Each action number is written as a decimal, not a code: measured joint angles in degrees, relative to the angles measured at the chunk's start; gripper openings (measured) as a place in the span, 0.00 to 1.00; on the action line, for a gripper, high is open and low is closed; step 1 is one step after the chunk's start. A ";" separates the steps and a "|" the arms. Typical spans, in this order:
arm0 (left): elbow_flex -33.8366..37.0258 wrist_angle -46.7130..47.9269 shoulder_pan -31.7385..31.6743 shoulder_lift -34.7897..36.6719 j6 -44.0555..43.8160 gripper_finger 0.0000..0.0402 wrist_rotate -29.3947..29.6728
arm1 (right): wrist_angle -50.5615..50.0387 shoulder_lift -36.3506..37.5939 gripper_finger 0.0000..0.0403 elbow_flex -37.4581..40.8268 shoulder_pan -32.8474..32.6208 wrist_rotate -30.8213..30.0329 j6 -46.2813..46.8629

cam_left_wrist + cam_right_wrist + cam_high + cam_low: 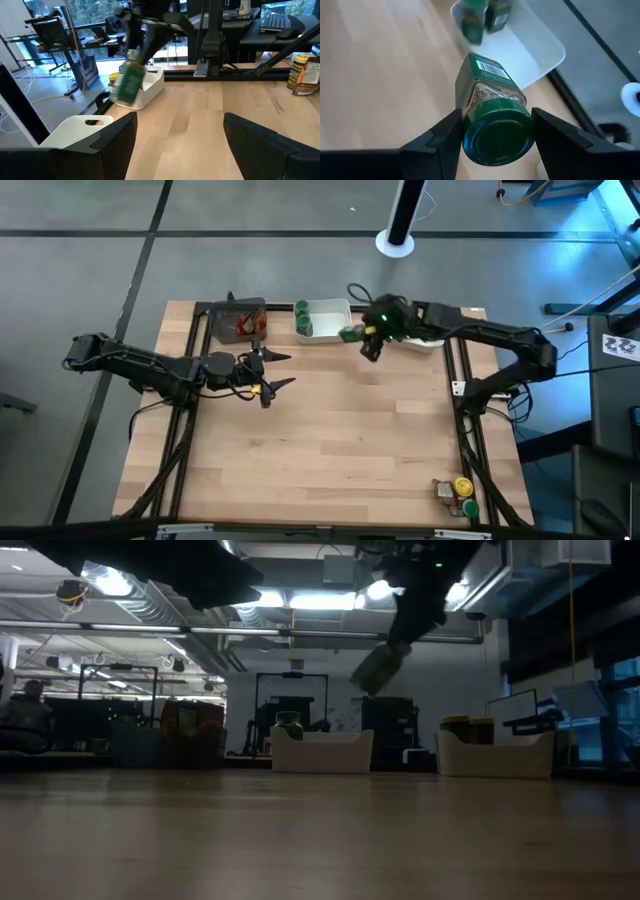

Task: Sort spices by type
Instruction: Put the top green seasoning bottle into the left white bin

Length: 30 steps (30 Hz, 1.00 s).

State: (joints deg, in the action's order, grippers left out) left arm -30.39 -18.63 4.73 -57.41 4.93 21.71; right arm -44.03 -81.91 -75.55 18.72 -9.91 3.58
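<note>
My right gripper (495,131) was clamped on a green-lidded spice jar (491,107) by its lid end, holding it tilted in the air just beside the white tray (327,318) — two green jars (302,320) already stood in that tray. My left gripper (270,372) hung over the table near the dark tray (238,321), fingers spread apart and empty. More jars (458,494) stood at the table's near right corner.
</note>
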 joint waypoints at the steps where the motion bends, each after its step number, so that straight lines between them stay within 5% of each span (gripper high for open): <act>1: 0.01 0.00 0.00 0.00 0.00 0.70 0.00 | -0.39 -1.29 0.52 -1.87 0.53 0.00 -0.41; 18: 0.00 0.02 0.00 0.00 0.52 0.70 0.00 | -6.27 -23.28 0.52 -27.68 10.02 0.48 -6.85; 30: 0.00 0.09 0.00 0.00 1.60 0.70 0.00 | -10.25 -32.13 0.52 -30.64 15.56 6.54 -6.68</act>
State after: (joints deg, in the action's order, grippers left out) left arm -30.39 -18.55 4.73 -57.41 6.52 21.71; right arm -54.28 -114.05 -106.19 34.28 -3.37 -3.10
